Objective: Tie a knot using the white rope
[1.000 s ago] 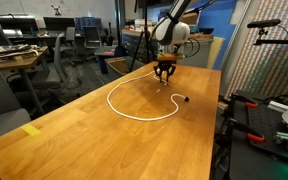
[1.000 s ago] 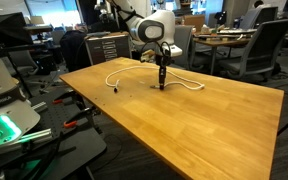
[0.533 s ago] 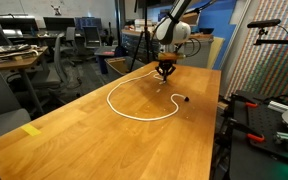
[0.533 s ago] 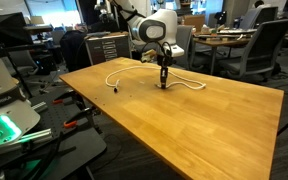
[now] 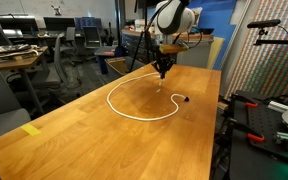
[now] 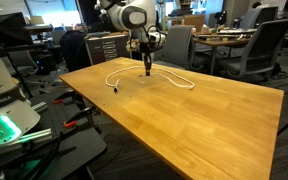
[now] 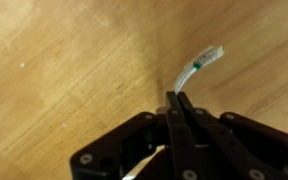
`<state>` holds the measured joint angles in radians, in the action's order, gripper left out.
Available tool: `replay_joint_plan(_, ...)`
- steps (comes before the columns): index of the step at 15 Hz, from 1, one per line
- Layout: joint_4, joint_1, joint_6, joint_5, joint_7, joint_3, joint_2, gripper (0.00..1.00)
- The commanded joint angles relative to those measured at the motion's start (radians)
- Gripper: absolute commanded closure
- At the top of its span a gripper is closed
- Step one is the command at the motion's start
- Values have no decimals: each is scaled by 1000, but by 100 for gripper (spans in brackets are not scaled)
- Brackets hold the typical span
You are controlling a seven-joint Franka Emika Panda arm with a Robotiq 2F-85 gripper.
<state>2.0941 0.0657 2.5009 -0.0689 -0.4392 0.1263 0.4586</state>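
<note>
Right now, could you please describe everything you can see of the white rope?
The white rope is a thin, limp cord lying in a wide open loop on the wooden table, unknotted. One end, with a small black tip, rests free on the wood. The other end is pinched in the shut gripper; in the wrist view a short stub with a green band pokes out past it.
</note>
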Motion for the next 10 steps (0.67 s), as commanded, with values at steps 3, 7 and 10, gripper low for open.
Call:
replay_joint_plan(3,321,145,14,208,-22,-35,-222,99)
replay_joint_plan(7,518,222,72,349,-51,-116,-355,99)
replay_joint_plan(10,651,247,144,348,-37,-219,-485,99)
